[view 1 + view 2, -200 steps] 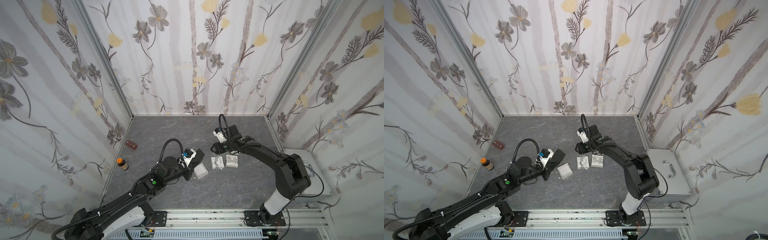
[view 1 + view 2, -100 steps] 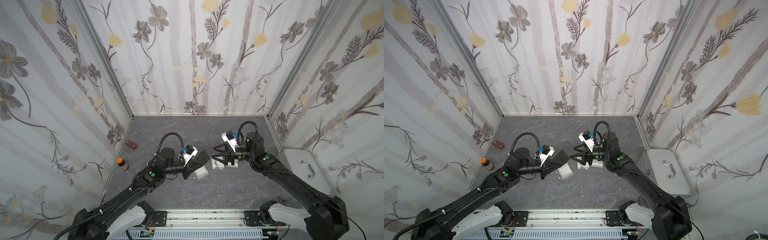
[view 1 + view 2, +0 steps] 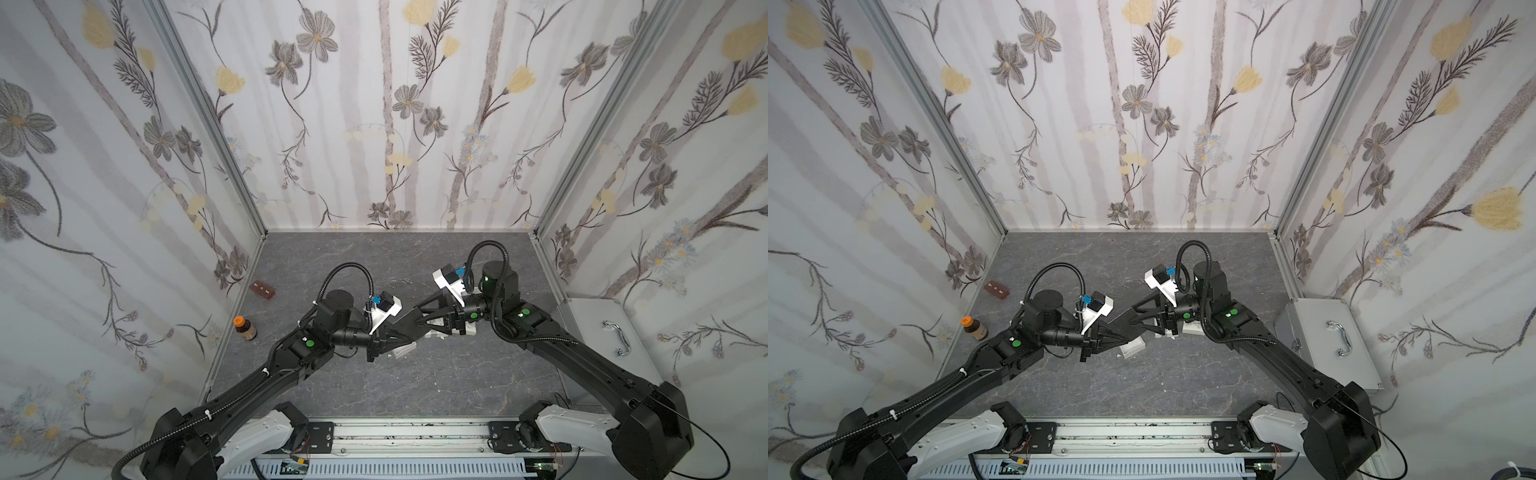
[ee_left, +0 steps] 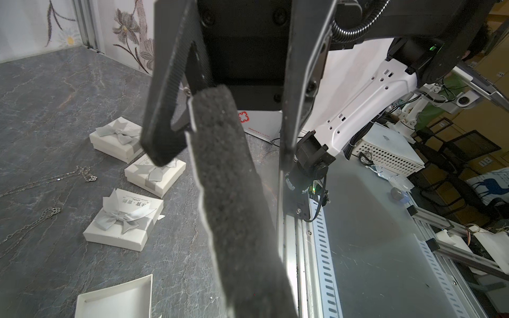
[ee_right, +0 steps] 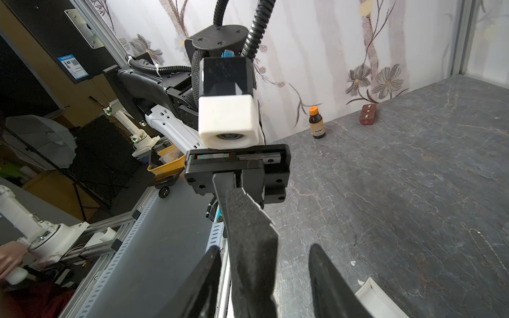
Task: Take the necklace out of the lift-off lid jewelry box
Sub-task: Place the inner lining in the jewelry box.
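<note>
With the foam pad [image 4: 228,192] clamped in the left gripper [image 5: 248,201] jaws and the right gripper [image 5: 264,247] jaws set apart around it, the pad could be torn or dropped by a mistimed pull, while the necklace [image 4: 88,176] is seen loose on the worktop [image 4: 41,96].

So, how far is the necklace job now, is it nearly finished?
Apparently done: a necklace and a second chain lie on the table outside any box, near an open white tray whose visible inside is bare. In hand: the dark foam pad; the left gripper is shut on it, the pad's end between the open jaws of the right gripper. Remaining: probably only putting down the pad and parting the arms, though three bow boxes are closed.
</note>
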{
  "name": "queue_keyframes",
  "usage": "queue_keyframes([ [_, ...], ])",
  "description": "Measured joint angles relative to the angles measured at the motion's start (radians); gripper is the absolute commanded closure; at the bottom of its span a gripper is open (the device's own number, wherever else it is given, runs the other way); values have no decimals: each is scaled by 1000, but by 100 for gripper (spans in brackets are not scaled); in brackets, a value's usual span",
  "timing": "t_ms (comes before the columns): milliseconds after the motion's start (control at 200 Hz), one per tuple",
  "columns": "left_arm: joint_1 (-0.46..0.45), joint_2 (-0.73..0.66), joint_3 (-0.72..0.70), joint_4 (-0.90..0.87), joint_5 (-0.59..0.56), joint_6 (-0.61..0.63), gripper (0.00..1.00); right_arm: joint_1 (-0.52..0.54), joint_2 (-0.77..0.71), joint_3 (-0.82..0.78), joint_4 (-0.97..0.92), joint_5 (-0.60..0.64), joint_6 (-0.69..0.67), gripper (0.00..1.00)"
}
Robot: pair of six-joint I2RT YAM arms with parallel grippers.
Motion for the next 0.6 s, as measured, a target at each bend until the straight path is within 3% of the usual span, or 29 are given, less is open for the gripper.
queue_keyframes([
  [265,3,-1,0,-6,-6,0,98,6,-1,0,-48,0,-13,88],
  [325,6,-1,0,-6,-18,0,77,7,-6,-2,-53,1,-13,93],
  [400,7,0,-1,-6,-27,4,62,8,-13,-6,-55,8,-11,100],
  [455,7,-1,-6,-5,-36,4,41,9,-18,-12,-55,22,-8,100],
  [540,7,-9,-31,-7,-70,3,25,10,-21,-18,-61,55,-1,100],
  [600,7,-23,-57,-8,-117,3,21,9,-21,-22,-68,93,13,100],
])
